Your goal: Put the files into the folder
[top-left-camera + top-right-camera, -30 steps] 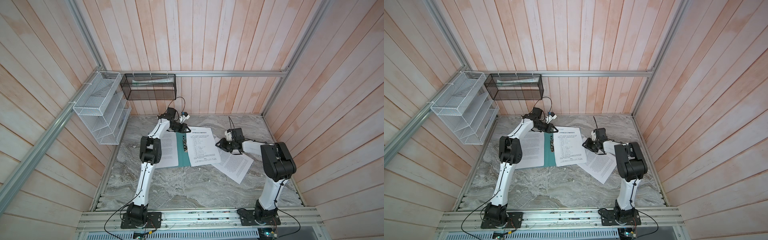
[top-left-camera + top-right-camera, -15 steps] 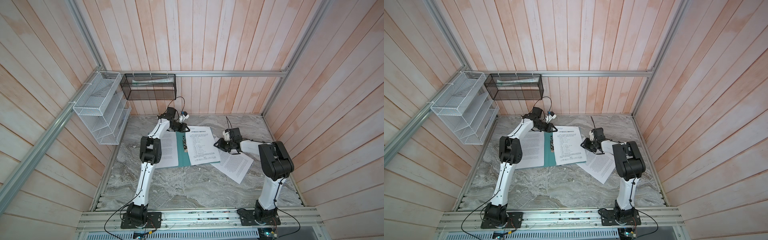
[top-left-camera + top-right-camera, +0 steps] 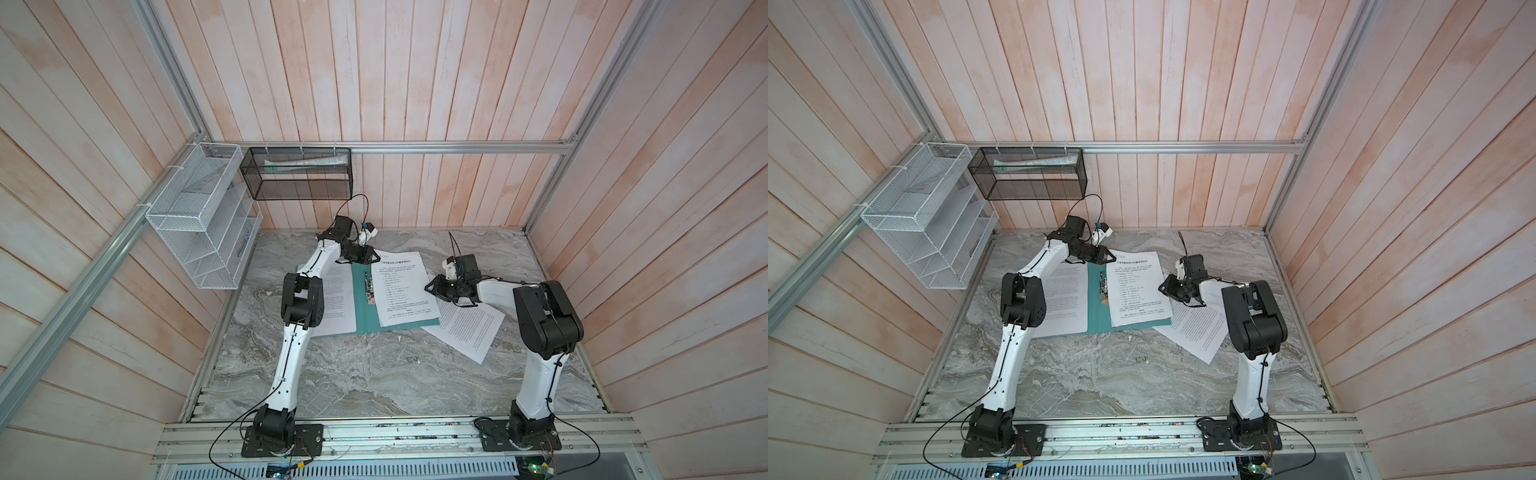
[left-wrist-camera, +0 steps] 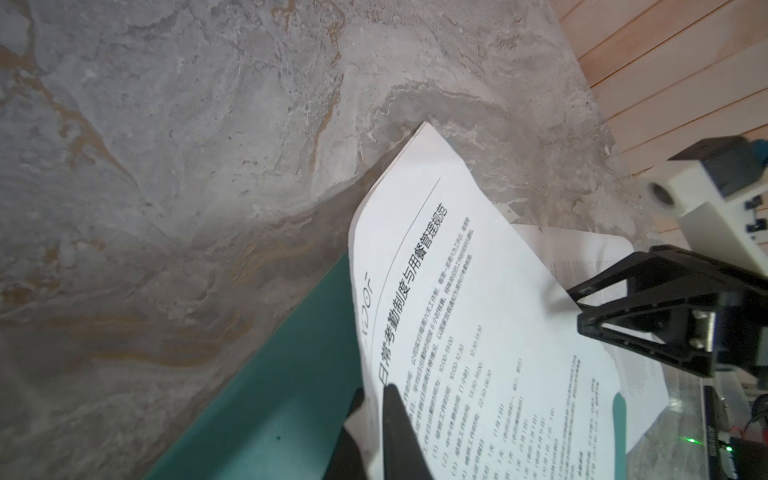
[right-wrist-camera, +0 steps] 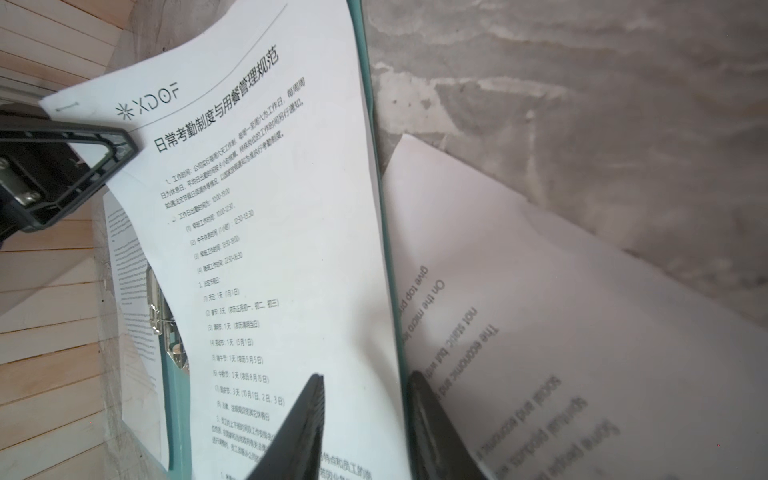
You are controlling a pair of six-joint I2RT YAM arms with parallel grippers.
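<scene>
In both top views the teal folder (image 3: 360, 320) (image 3: 1096, 316) lies open and flat on the desk (image 3: 353, 374), with a metal clip (image 3: 368, 286) along its middle. A headed sheet (image 3: 403, 286) covers its right half. Another sheet (image 3: 338, 299) covers its left half and is partly hidden by the left arm. A loose sheet (image 3: 469, 332) rests tilted on the desk, partly under the right edge of the folder. The left tool (image 3: 375, 260) is at the far left corner of the headed sheet, and the right tool (image 3: 428, 287) is at its right edge.

In the left wrist view the left tool (image 4: 373, 385) is closed on the edge of the headed sheet (image 4: 478, 332), one finger over the paper and one under it. This edge is raised off the folder (image 4: 270, 415).

In the right wrist view the right tool (image 5: 366, 376) has its jaws apart. One finger is over the headed sheet (image 5: 270, 208), the other is beyond the folder edge, over the loose sheet (image 5: 540, 311). Whether it presses the paper I cannot tell
</scene>
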